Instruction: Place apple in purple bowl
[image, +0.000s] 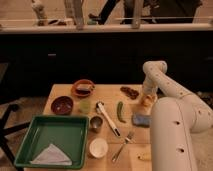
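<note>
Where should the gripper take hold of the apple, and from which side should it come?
Across its widest middle, coming straight down. The apple is small and round, with no handle or flat side, and sits on the table near the right edge. The gripper hangs right above it. The dark cluster and the blue object lie apart from it, probably leaving room.

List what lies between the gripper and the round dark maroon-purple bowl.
Camera view: from the gripper, low at the table's right side, toward the purple bowl lie a green pod, a white-handled utensil and a pale green object.
</note>
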